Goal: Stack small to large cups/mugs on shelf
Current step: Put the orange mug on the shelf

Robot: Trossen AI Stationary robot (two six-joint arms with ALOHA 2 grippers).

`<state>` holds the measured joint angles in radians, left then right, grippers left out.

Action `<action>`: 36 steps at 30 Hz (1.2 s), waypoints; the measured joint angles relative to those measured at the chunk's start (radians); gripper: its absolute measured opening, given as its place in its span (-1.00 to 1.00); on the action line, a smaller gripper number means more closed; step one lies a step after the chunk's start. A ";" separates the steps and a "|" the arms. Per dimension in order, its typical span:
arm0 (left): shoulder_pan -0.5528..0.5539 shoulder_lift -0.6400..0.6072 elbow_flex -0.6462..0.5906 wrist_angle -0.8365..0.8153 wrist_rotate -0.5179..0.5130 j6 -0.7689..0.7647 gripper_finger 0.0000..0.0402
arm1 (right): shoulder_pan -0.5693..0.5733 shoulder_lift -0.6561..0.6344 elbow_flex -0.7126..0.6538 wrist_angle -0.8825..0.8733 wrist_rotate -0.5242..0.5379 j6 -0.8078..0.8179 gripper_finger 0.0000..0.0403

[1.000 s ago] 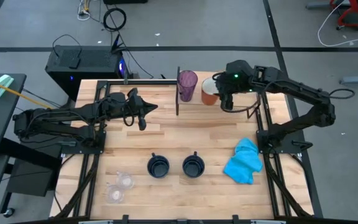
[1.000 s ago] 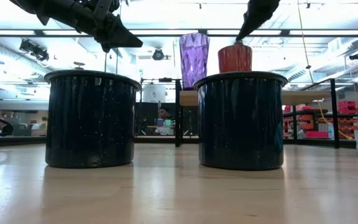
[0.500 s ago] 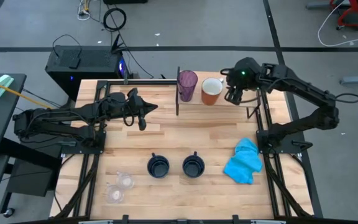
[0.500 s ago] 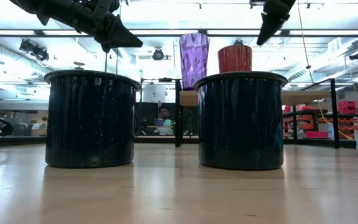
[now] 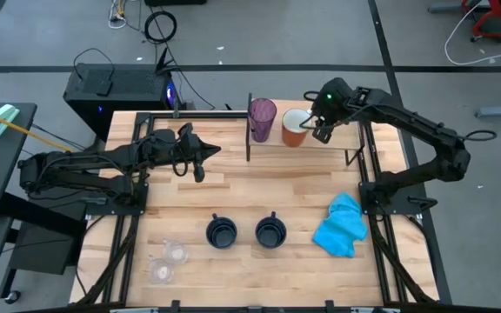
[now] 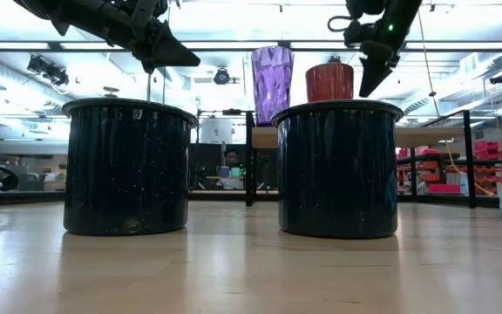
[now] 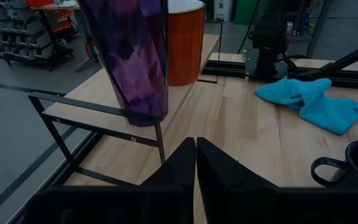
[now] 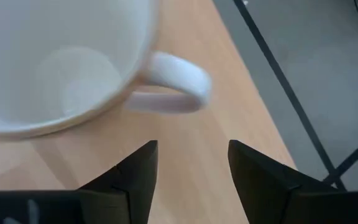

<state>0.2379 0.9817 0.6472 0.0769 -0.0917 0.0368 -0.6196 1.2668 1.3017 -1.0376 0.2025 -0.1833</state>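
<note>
A purple tumbler [image 5: 262, 119] and an orange mug with a white inside [image 5: 295, 128] stand side by side on the shelf [image 7: 95, 96] at the table's far side. My right gripper [image 8: 191, 168] hangs open just right of the mug, pointing steeply down, its fingers above the mug's handle [image 8: 173, 84] and apart from it. My left gripper [image 5: 200, 161] is shut and hovers over the table left of the shelf. Two navy mugs [image 5: 222, 232] [image 5: 270, 232] stand upright near the front middle. Two clear cups [image 5: 175, 253] [image 5: 160, 271] stand at the front left.
A bright blue cloth [image 5: 342, 224] lies crumpled at the table's right, in front of the shelf. Thin black uprights [image 5: 249, 130] frame the shelf. Bare wood lies between the shelf and the navy mugs.
My right gripper has left its place over the orange mug's rim, swung toward the table's right, then sunk beside the mug on its handle side, rolling as it went. The mug and tumbler have stayed put.
</note>
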 joint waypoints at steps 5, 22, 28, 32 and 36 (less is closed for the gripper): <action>0.000 0.000 0.000 0.000 0.000 0.000 -0.93 | -0.065 0.022 -0.001 0.036 -0.082 -0.002 -0.07; 0.000 0.000 0.000 0.000 0.000 0.001 -0.92 | -0.081 0.048 -0.001 0.133 -0.104 -0.008 -0.19; 0.000 0.000 0.000 0.000 0.000 0.001 -0.93 | -0.081 0.048 -0.001 0.162 -0.104 -0.035 -0.19; 0.000 0.000 0.000 0.000 0.000 0.001 -0.89 | -0.081 0.048 -0.001 0.168 -0.104 -0.054 -0.19; 0.000 0.000 0.000 0.000 0.000 0.001 -0.88 | -0.081 0.048 -0.001 0.166 -0.103 -0.056 -0.19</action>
<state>0.2382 0.9813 0.6472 0.0770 -0.0917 0.0376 -0.7002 1.3151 1.3003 -0.8712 0.0990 -0.2394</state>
